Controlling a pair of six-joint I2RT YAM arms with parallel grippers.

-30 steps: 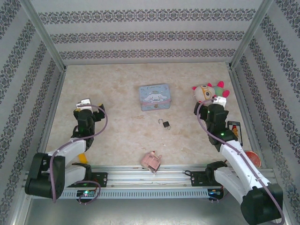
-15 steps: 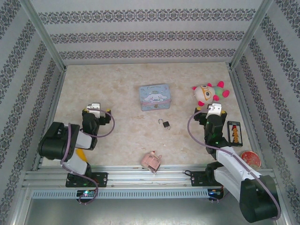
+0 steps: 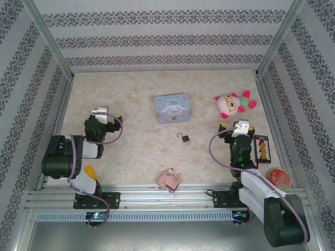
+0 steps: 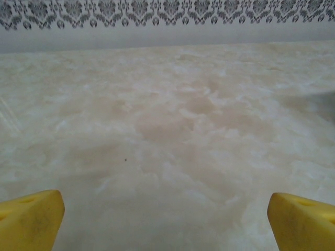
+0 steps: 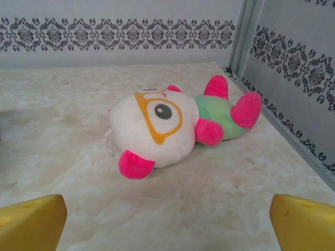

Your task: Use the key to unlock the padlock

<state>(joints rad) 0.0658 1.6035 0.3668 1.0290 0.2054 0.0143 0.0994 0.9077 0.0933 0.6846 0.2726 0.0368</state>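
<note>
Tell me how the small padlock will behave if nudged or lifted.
The padlock lies on the smooth table, so a nudge would probably slide it, not roll it. It looks like rigid metal, likely dense for its size. Tiny, so likely hard to pinch.

We see a beige, marbled table (image 3: 131,104) and pale grey walls (image 3: 167,39) banded with dark damask. The tin (image 3: 172,108) is light blue with a white cartoon figure. The padlock (image 3: 185,138) is black with a silver shackle. The plush (image 5: 172,128) has a white head, orange glasses, a green body and hot-pink limbs. The block (image 3: 169,180) is pink. A disc (image 3: 279,178) is red. The left gripper (image 4: 166,219) and right gripper (image 5: 167,222) have yellow fingertips (image 4: 31,217).
</note>
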